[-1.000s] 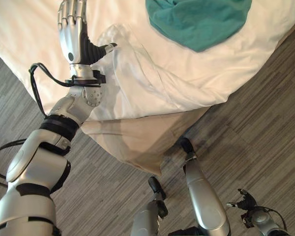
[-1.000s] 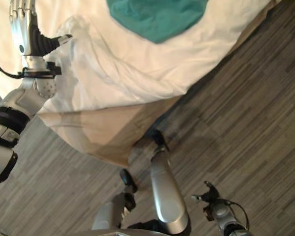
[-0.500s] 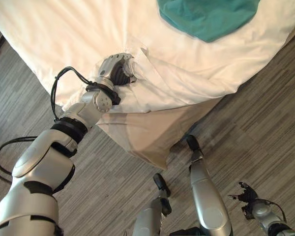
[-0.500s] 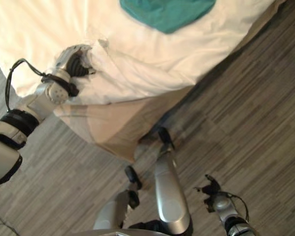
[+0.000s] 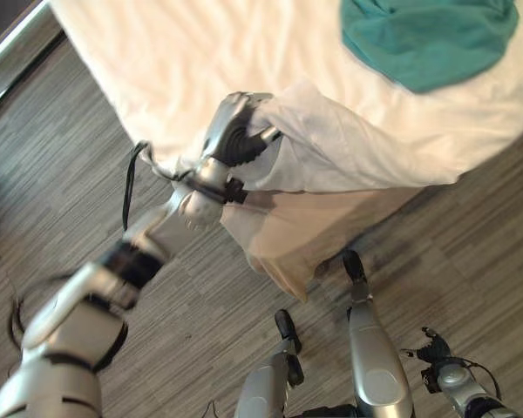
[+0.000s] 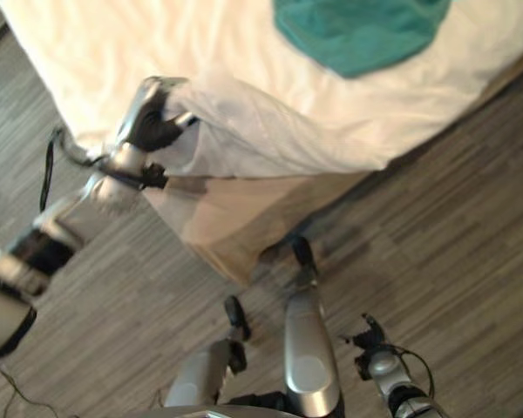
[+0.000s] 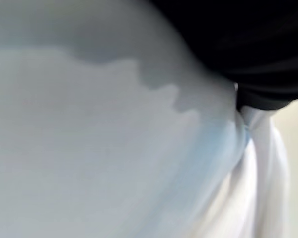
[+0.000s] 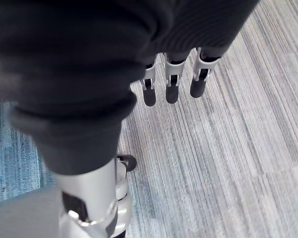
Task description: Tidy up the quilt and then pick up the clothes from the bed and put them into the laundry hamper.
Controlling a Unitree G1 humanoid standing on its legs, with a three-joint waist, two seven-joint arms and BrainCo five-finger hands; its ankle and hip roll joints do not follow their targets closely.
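Left hand [image 6: 150, 117] grips white quilt [image 6: 270, 131] corner at bed edge; teal garment [image 6: 357, 30] lies on bed.

Bright, even light washes the white quilt [image 5: 200, 61] nearly to glare across the bed's top. The left arm and left hand [image 5: 235, 131] smear with motion blur in both eye views. Soft shadow lies under the bed's corner on the floor [image 5: 471, 226]. Close-up cloth in the left wrist view is unfocused.

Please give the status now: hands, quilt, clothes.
Left hand shut on quilt corner. Right hand idle, open, over floor. Teal clothes on bed, untouched.
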